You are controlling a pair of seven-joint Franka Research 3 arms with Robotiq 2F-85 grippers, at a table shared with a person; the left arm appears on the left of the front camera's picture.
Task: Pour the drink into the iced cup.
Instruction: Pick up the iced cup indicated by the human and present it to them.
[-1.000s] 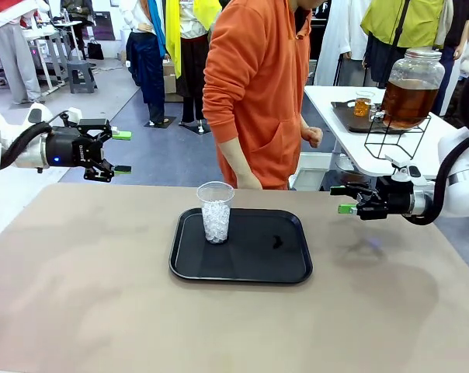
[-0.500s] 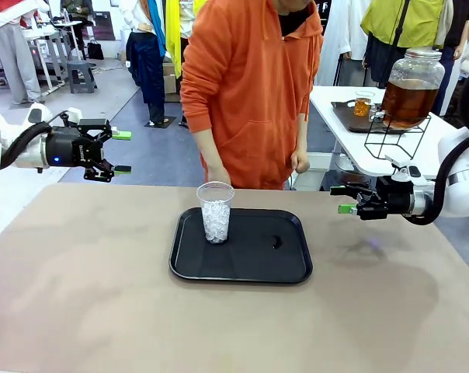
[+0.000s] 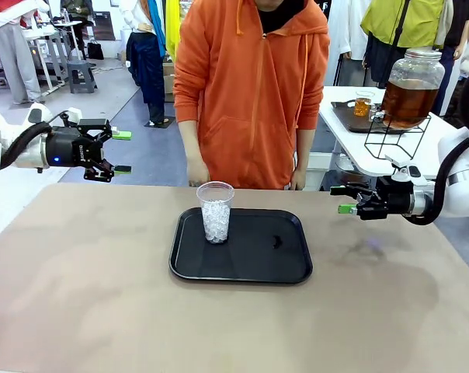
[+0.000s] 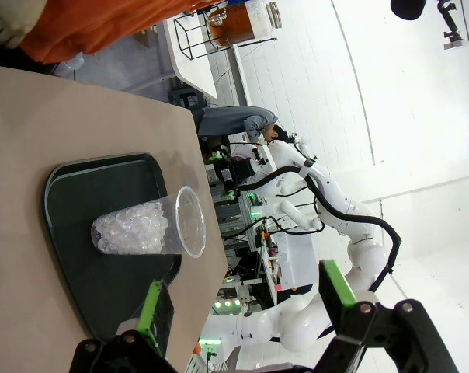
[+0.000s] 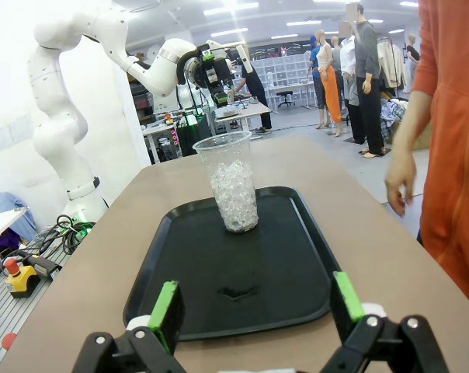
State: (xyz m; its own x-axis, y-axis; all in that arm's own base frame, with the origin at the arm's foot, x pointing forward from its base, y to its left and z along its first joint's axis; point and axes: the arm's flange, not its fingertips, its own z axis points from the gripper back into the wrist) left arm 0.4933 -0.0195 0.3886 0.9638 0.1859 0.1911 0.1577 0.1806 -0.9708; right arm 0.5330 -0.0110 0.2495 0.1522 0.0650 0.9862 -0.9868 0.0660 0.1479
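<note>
Your left pincer [image 3: 123, 151] and right pincer [image 3: 342, 199] hang open, holding nothing, above the surface [image 3: 79, 295] at either side. Between them, well apart from both, the iced cup [image 3: 216, 211] stands upright, mouth up, at the black tray's [image 3: 250, 264] left end. The drink [image 3: 408, 103] sits in an upright jar [image 3: 421, 66] on a side table [image 3: 351, 144] beyond your right pincer.

No text, number or sign can be read with any certainty. The black body of the left gripper [image 3: 122, 151] carries a short line of pale print in the front view, but it is too small to make out.
</note>
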